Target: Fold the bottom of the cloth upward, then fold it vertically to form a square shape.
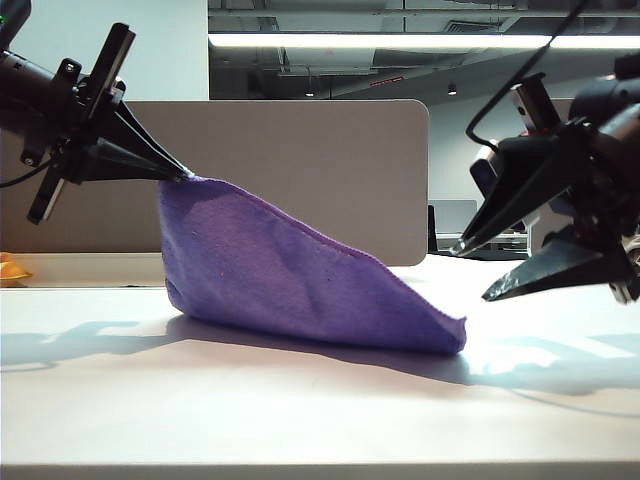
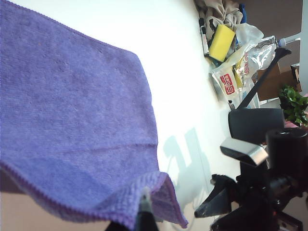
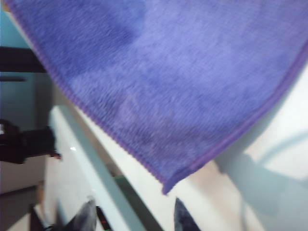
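Note:
The purple cloth [image 1: 270,270] hangs as a slanted sheet from its raised corner at upper left down to the white table [image 1: 300,410], where its low corner rests toward the right. My left gripper [image 1: 178,172] is shut on that raised corner; the left wrist view shows the cloth [image 2: 77,120] draped away from the pinching tips of the left gripper [image 2: 144,198]. My right gripper [image 1: 474,270] hovers open just right of the low corner, apart from it. In the right wrist view the cloth [image 3: 168,72] ends in a corner just ahead of the right gripper [image 3: 134,219], with nothing between its fingers.
A grey partition board [image 1: 330,170] stands behind the table. An orange object [image 1: 12,270] lies at the far left edge. The left wrist view shows clutter beyond the table: a yellow sponge [image 2: 222,42], plastic packets [image 2: 231,79] and a green plant [image 2: 293,103].

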